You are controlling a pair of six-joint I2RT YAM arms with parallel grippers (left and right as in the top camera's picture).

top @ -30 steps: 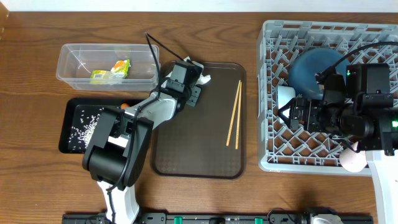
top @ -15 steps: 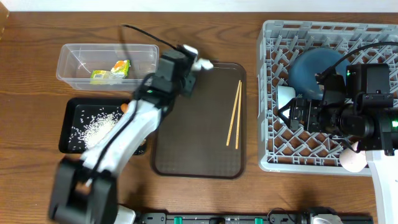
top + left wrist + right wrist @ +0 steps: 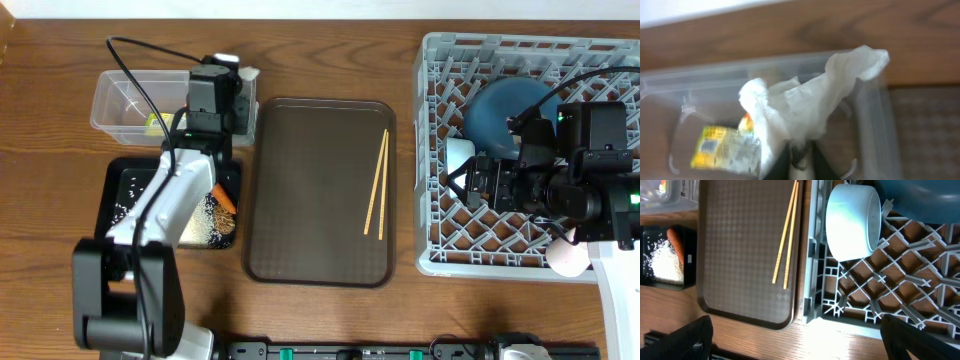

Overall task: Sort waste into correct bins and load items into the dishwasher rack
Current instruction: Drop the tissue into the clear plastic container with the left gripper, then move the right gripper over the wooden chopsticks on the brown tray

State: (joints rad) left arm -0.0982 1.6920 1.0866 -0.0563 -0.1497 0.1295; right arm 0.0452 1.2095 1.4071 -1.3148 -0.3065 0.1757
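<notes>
My left gripper (image 3: 224, 78) (image 3: 801, 165) is shut on the crumpled white napkin (image 3: 805, 105) and holds it over the right end of the clear tub (image 3: 112, 100) (image 3: 670, 85). The green-yellow wrapper (image 3: 725, 147) lies in the tub. The black tray (image 3: 118, 190) holds rice (image 3: 660, 262), the carrot (image 3: 223, 196) and brown scraps. The chopsticks (image 3: 376, 185) (image 3: 786, 235) lie on the brown tray (image 3: 310, 200). My right gripper (image 3: 470, 185) (image 3: 800, 347) is open and empty over the grey rack's (image 3: 437, 150) left side. The rack holds the dark blue bowl (image 3: 510, 105) and the small white bowl (image 3: 852, 222).
A pale pink cup (image 3: 568, 260) sits at the rack's front right corner, partly under my right arm. The light blue cup is out of view. The left arm's cable loops over the clear tub. The brown tray lies between the bins and the rack.
My left gripper has swung left from the brown tray's back left corner to above the clear tub, carrying the napkin. The right arm has not moved.
</notes>
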